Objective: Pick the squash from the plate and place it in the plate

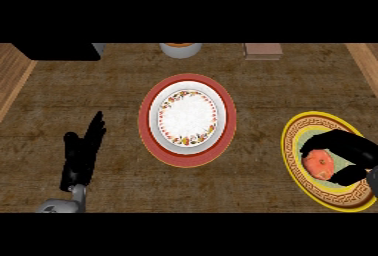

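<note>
Our left robot hand rests open on the counter, fingers straight. To its right sits the red-rimmed plate (nothing in it). Farther right, our right robot hand curls round the squash in the yellow plate; we judge the grasp is underway, and lifting comes next.

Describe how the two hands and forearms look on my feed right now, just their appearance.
Both hands are black, with slim segmented fingers and a thumb. The left hand joins a grey forearm through a rounded grey wrist piece at the view's lower left. Of the right hand only the black fingers and thumb show at the right edge. No cables or sleeves are visible.
</note>
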{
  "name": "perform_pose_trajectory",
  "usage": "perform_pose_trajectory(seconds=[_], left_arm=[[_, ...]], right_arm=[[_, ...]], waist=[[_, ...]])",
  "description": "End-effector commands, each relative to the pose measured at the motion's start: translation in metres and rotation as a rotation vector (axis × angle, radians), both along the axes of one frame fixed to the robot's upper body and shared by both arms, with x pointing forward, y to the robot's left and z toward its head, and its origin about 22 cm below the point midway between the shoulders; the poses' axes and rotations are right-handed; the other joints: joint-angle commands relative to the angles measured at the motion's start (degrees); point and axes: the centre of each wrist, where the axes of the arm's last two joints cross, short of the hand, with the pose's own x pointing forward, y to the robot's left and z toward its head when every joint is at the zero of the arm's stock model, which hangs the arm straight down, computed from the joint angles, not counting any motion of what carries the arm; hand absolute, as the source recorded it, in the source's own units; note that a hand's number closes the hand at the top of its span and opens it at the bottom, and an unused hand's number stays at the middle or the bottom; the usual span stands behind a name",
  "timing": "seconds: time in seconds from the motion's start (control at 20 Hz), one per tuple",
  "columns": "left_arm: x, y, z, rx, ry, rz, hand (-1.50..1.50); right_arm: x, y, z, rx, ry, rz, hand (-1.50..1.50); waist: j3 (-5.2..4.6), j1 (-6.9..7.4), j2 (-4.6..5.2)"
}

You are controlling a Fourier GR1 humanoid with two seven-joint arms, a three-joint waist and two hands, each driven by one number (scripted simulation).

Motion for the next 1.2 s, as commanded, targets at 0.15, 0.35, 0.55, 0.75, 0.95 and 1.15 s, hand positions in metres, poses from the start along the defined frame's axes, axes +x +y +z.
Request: perform_pose_trajectory(seconds=[0.15, 0.35, 0.55, 0.75, 0.95, 1.15], left_arm=[[-0.002, 0.006, 0.016, 0.005, -0.018, 0.008, 0.0], [0.006, 0.01, -0.001, -0.002, -0.003, 0.005, 0.0], [0.001, 0.003, -0.001, 0.009, -0.007, -0.007, 0.0], [0.002, 0.001, -0.001, 0.006, -0.001, -0.028, 0.0], [0.004, -0.004, -0.001, 0.012, 0.003, -0.055, 0.0], [0.007, -0.008, 0.0, -0.001, 0.013, -0.066, 0.0]], right_arm=[[-0.001, -0.01, 0.008, 0.029, -0.08, 0.027, 1.5], [0.004, -0.01, 0.0, 0.063, -0.198, -0.087, 1.5], [0.038, 0.119, -0.014, 0.124, -0.223, -0.374, 1.5], [0.045, 0.174, -0.02, 0.164, -0.234, -0.531, 1.5], [0.063, 0.247, 0.015, 0.21, -0.363, -0.671, 1.5], [0.077, 0.271, 0.062, 0.236, -0.546, -0.846, 1.5]], waist=[[0.09, -0.11, 0.03], [0.11, -0.1, 0.15], [-0.28, 0.58, -0.67], [-0.52, 2.57, -0.52], [-0.56, 3.62, -1.05], [-0.43, 4.15, -1.44]])
